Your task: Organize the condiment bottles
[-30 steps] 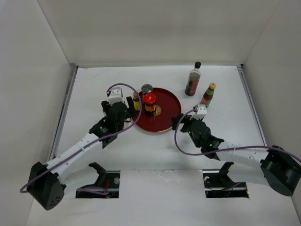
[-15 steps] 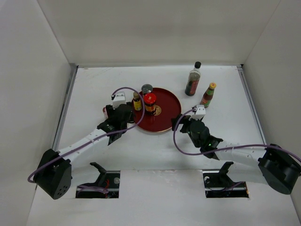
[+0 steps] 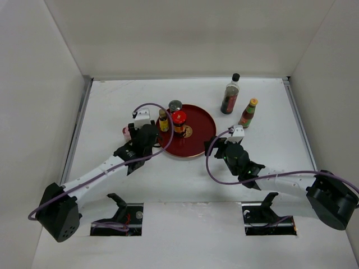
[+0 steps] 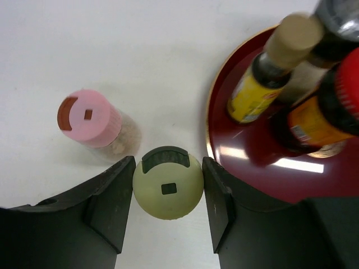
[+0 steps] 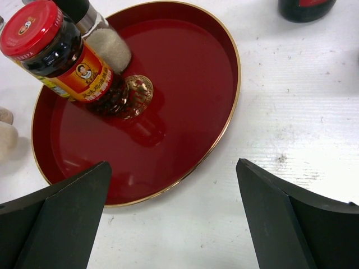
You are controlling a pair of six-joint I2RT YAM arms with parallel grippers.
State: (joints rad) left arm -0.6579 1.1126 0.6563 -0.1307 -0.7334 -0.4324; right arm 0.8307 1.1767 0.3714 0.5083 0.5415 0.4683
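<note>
My left gripper (image 3: 147, 134) (image 4: 168, 163) is shut on the cream bottle (image 4: 168, 188), just left of the round red tray (image 3: 199, 126). A pink bottle (image 4: 90, 117) (image 3: 125, 132) stands on the table to its left. On the tray stand a brown yellow-labelled bottle (image 3: 163, 120) (image 4: 263, 84), a red-lidded jar (image 3: 179, 120) (image 5: 84, 73) and a silver-topped shaker (image 3: 175, 105) (image 5: 106, 45). My right gripper (image 3: 216, 143) (image 5: 174, 165) is open and empty over the tray's near right rim (image 5: 224, 129). The tall dark black-capped bottle (image 3: 230, 96) and the slim yellow-capped bottle (image 3: 248, 114) stand at the back right.
White walls enclose the table on the left, back and right. The tray's gold rim (image 4: 210, 140) lies right beside my left gripper's right finger (image 4: 219, 202). Purple cables loop over both wrists.
My left gripper has closed on the cream bottle. The right arm has hardly moved, and the bottles on the tray stay put.
</note>
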